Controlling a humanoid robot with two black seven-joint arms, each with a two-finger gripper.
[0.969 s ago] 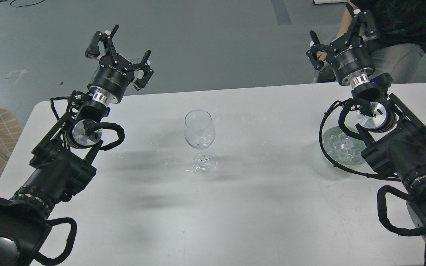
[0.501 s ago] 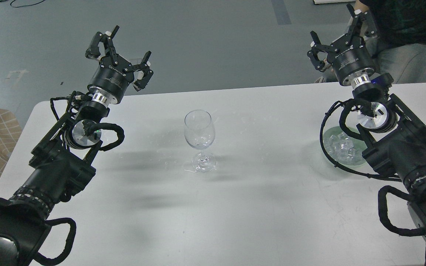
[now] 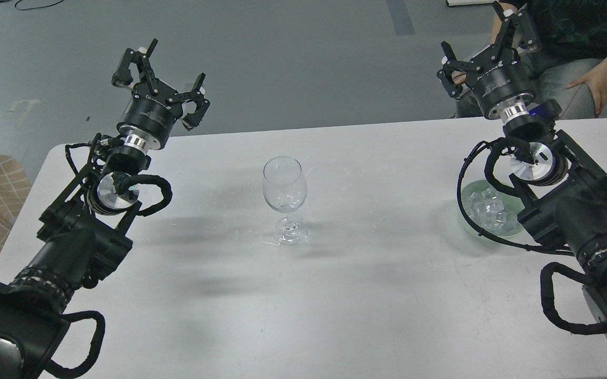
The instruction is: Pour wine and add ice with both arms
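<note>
No legible text anywhere.
</note>
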